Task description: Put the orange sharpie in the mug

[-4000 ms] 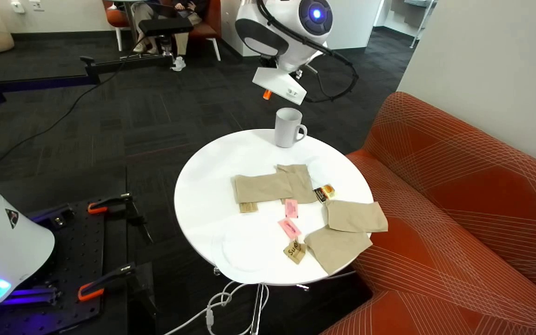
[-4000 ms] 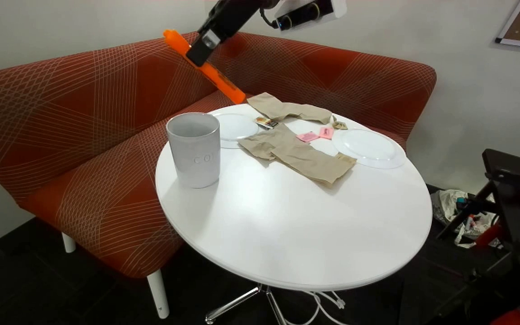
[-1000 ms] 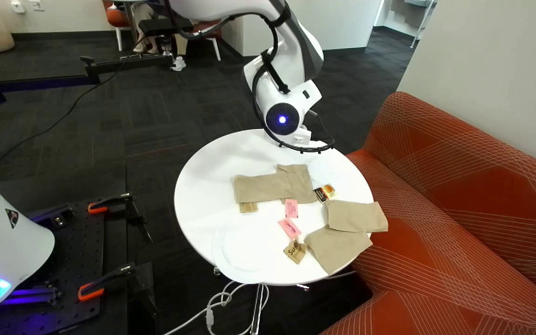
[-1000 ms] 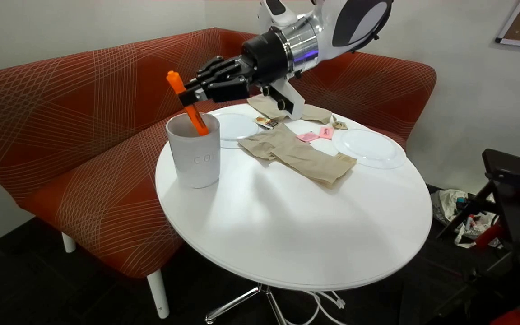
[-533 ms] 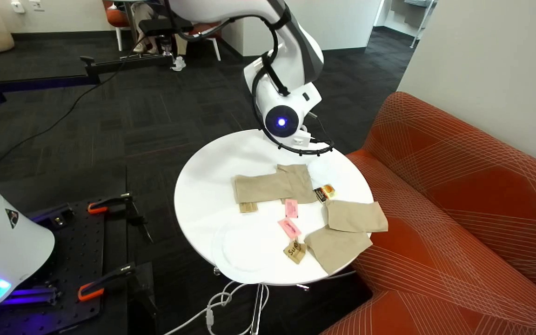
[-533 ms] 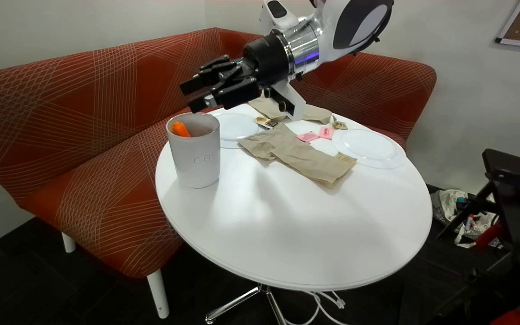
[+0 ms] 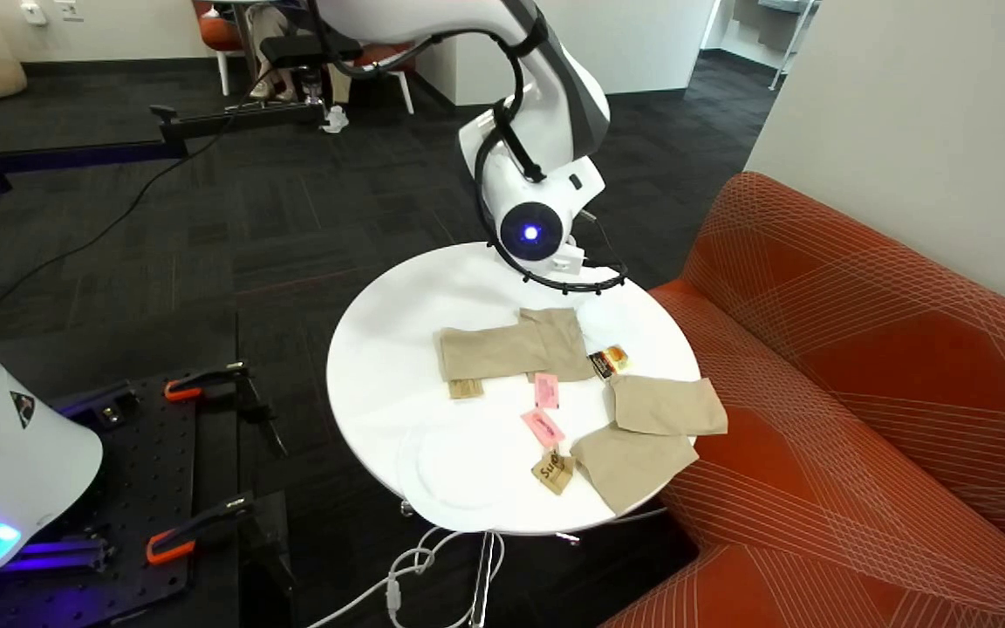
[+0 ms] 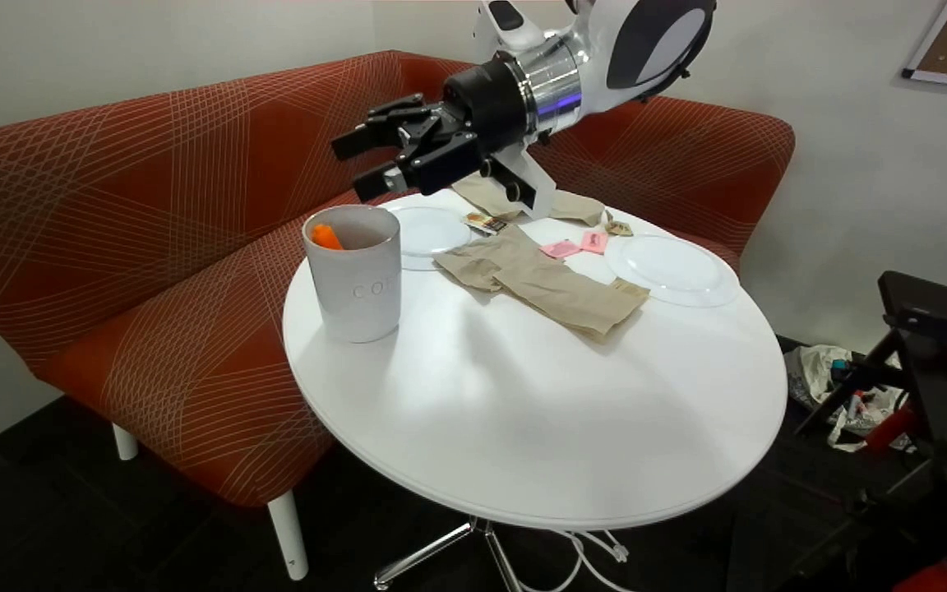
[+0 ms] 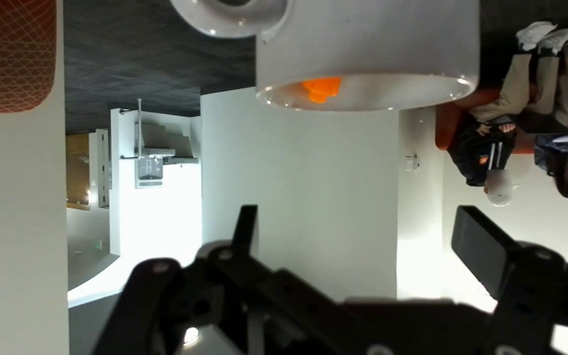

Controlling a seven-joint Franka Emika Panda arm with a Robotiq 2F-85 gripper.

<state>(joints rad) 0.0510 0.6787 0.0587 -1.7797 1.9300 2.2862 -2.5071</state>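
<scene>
Your slim orange plastic marker (image 8: 325, 238) sits tilted inside the cylindrical grey-white ceramic mug (image 8: 361, 292); placing looks done. Your black two-fingered pincer (image 8: 358, 166), jaws spread and holding nothing, likely need only withdraw.

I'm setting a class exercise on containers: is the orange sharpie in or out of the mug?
In: one end of the orange sharpie shows inside the mug, whose side hides the rest; the open gripper holds nothing.

White arm (image 7: 548, 122), black cable (image 7: 572, 287), black end effector (image 8: 358, 166)
</scene>
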